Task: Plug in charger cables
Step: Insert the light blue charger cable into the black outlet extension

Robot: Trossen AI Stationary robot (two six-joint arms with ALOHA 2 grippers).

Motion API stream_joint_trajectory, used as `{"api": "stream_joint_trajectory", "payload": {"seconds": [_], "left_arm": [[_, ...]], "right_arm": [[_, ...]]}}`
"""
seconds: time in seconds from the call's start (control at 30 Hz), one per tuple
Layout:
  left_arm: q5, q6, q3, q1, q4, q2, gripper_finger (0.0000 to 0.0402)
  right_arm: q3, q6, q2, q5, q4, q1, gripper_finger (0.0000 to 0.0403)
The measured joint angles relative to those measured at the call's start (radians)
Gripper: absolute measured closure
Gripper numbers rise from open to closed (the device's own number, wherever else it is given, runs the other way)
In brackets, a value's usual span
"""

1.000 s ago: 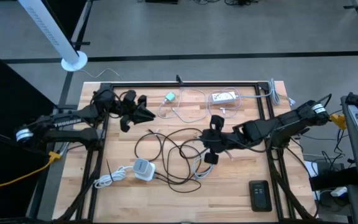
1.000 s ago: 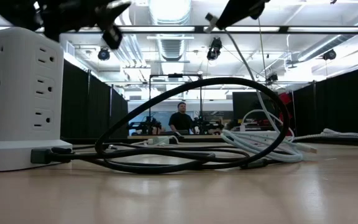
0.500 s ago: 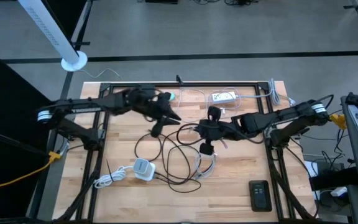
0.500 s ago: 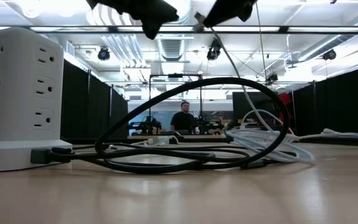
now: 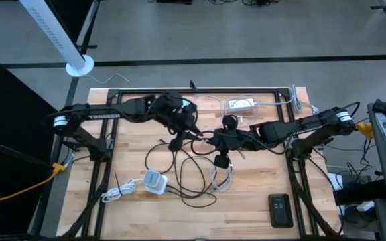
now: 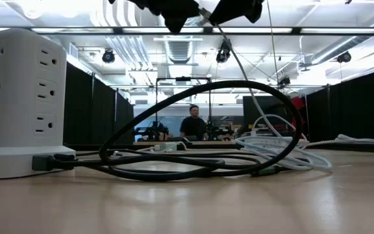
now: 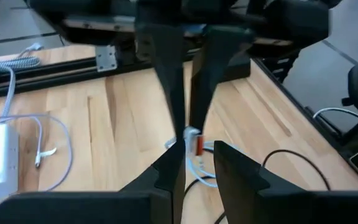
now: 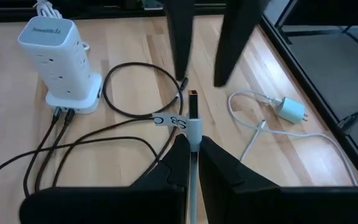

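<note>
The right gripper (image 8: 191,149) clenches the white cable's plug (image 8: 193,118), pointing at nine o'clock toward the released left gripper (image 5: 191,127).

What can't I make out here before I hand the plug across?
- Left gripper against right gripper: high view too small to tell touching from apart.
- White cable: right wrist view, its run is hidden below the right gripper's own fingers.
- Both grippers: cut off by the low view's top edge.
- Tower power strip: low view, its far-side sockets are hidden.
</note>
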Motion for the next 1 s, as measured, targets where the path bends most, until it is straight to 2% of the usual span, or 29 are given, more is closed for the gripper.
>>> {"api": "stream_joint_trajectory", "payload": {"seconds": [0.3, 1.0], "left_arm": [[-0.002, -0.002, 0.002, -0.005, 0.0, 0.038, 0.0335], [-0.003, 0.008, 0.002, -0.02, 0.038, 0.027, 0.0335]], "right_arm": [[0.0, -0.032, 0.0, 0.001, 0.042, -0.003, 0.0395], [0.0, 0.008, 0.001, 0.0, 0.035, -0.013, 0.0395]]}}
